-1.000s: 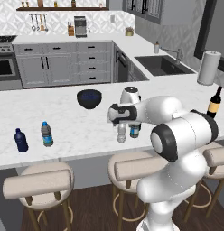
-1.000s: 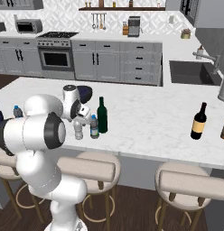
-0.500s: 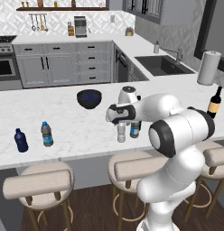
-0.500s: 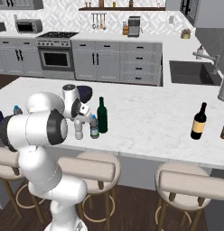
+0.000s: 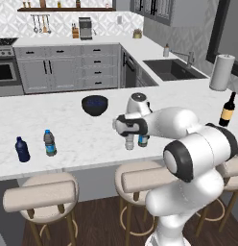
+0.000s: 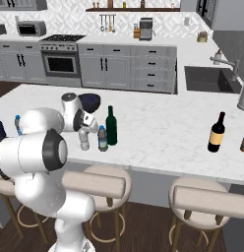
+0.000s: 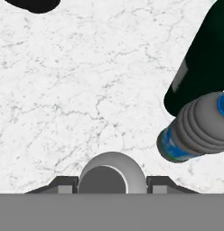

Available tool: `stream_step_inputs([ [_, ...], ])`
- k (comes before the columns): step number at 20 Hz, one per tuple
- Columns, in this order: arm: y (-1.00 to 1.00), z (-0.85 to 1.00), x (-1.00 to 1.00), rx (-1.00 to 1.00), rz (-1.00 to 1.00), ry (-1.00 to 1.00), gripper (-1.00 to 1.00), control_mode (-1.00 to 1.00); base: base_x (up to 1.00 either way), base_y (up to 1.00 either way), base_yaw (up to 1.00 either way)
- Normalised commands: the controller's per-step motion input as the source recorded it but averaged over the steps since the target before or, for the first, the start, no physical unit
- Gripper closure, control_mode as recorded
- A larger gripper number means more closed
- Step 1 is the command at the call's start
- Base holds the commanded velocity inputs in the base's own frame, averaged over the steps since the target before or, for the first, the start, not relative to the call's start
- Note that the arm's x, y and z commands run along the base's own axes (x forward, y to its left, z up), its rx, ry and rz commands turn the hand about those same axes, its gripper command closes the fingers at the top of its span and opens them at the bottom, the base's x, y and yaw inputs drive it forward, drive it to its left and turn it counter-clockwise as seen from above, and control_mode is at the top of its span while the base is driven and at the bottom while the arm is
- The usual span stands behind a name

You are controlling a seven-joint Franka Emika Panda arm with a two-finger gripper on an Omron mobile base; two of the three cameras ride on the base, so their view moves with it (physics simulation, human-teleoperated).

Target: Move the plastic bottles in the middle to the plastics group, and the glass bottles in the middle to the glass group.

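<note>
Three bottles stand clustered under my tool on the marble counter: the pale greyish bottle directly below the gripper, the blue-band bottle just beside it, and the green wine bottle beyond that, close against the blue-band one.

Gripper state: fingers flank the pale bottle's top, one on each side in the hand view. They already press on it; I judge the jaws closed on the bottle, holding it.

Handling, my judgement: the pale bottle is thin ribbed plastic, light and likely to squash or tip if pinched hard. Best hold is high, at the stiffer shoulder under the cap, with modest force. Smooth round walls may slip, so lift straight up.

Materials: blue-band bottle shows ridged grey walls and a blue cap. Green bottle is dark, glossy and rigid; probably heavier, breakable and top-heavy, so grip its body, not the slim neck.
</note>
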Motion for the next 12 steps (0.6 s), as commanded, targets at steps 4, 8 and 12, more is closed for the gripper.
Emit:
stream_step_inputs([
  [4,0.27,0.26,-0.52,0.06,0.12,-0.11,1.00,-1.00,0.00,0.00,0.00],
  [8,0.67,0.17,-0.27,0.15,0.15,0.00,1.00,-1.00,0.00,0.00,0.00],
  [12,0.92,0.21,-0.02,0.04,0.14,0.00,1.00,-1.00,0.00,0.00,0.00],
])
